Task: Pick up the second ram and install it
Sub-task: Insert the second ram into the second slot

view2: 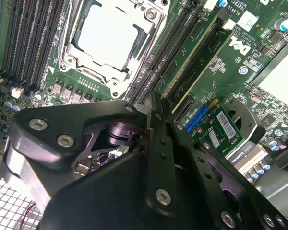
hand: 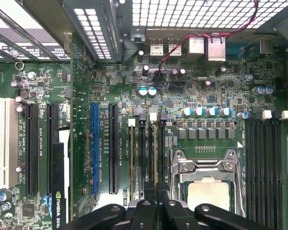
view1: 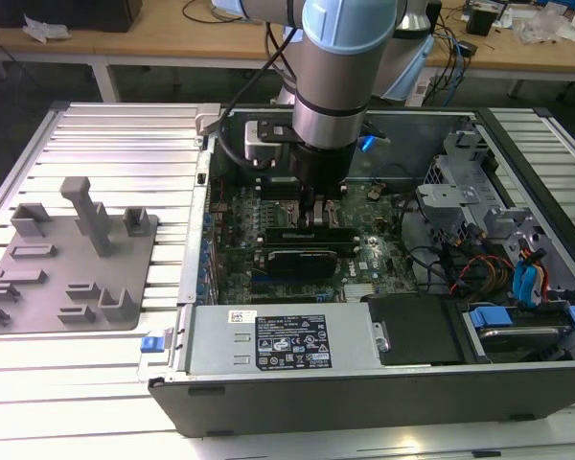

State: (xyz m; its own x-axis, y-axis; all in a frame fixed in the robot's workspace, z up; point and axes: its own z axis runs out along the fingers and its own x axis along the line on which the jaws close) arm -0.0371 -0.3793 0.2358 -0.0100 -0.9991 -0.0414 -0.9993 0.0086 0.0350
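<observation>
Arm is down inside the open PC case (view1: pixel 364 383), gripper (view1: pixel 318 206) low over the motherboard (view1: pixel 235 216), between the processor socket (hand: pixel 209 184) and the expansion slots.

Gripper state: fingers (view2: pixel 158 143) pressed close together in the second wrist view, a thin edge pinched between the tips. That edge looks like the second ram (view2: pixel 145 109), but most of it is hidden by the linkage, so can't fully confirm. It sits right over the bank of memory slots (hand: pixel 146 158) beside the socket, tips at slot level.

Counts:
- 1 processor socket, metal frame closed over a pale chip.
- First wrist view: about 4 black memory slots next to the gripper, one already carrying a green stick (view2: pixel 192 67); a second bank (hand: pixel 264 163) on the far side of the socket, about 4 slots.
- 1 blue expansion slot (hand: pixel 95 148), 1 white slot (hand: pixel 8 143), several black ones.
- 1 graphics card (view1: pixel 302 251) seated below the gripper in the exterior view.
- 1 grey holder plate (view1: pixel 67 268) on the counter (view1: pixel 105 144), at the exterior view's left, well apart from the case.
</observation>
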